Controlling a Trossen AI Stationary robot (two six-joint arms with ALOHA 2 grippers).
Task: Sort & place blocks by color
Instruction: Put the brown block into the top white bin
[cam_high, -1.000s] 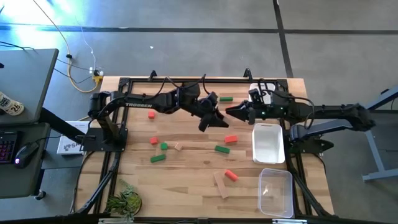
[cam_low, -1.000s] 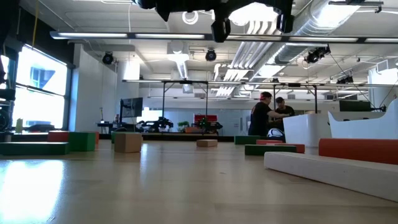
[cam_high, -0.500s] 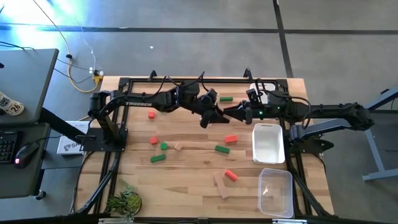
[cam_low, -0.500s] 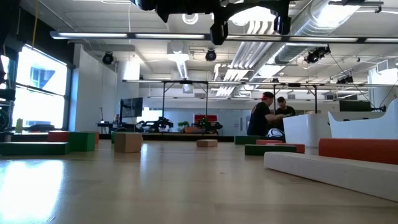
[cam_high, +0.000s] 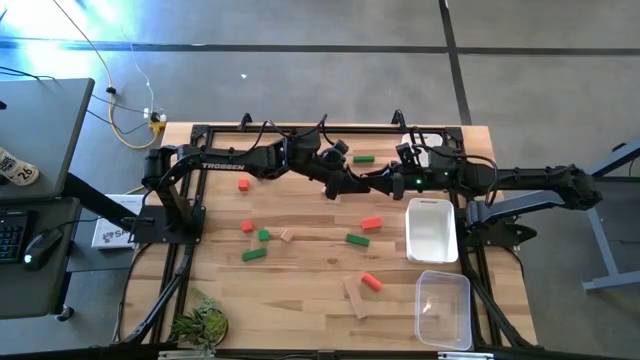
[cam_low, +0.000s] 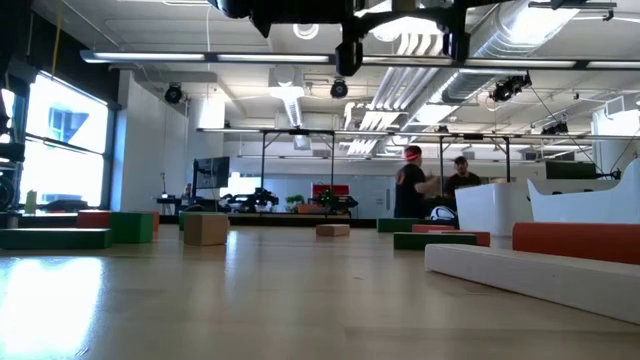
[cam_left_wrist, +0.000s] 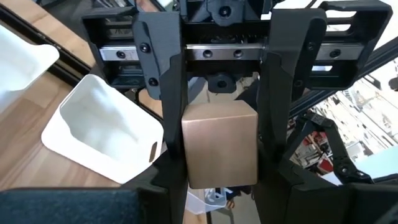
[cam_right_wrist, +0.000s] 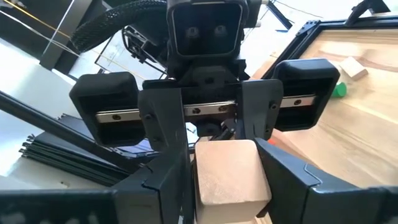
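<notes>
My left gripper (cam_high: 348, 183) and my right gripper (cam_high: 379, 184) meet tip to tip above the far middle of the table. The left gripper (cam_left_wrist: 221, 177) is shut on a plain tan cube (cam_left_wrist: 221, 146). The right gripper (cam_right_wrist: 229, 190) is open, with a finger close on either side of the same cube (cam_right_wrist: 230, 171); I cannot tell whether they touch it. On the tabletop lie green blocks (cam_high: 357, 239), red blocks (cam_high: 371, 224) and tan blocks (cam_high: 355, 297). They rest flat and apart from each other. My left gripper pinches the tan cube between its two fingers, on two opposite side faces (cam_left_wrist: 189, 162). The fingers come level from the table's left side. The cube is lifted clear, well above the tabletop.
A white tray (cam_high: 432, 230) and a clear tray (cam_high: 443, 308) stand near the right edge, below the right arm. A small plant (cam_high: 200, 322) sits at the near left corner. One green block (cam_high: 363, 158) lies near the far edge and one red block (cam_high: 243, 184) at the left.
The left gripper has carried the cube a little toward the far right and levelled out. The two grippers have drawn together, so the right gripper's fingers now stand around the cube.
</notes>
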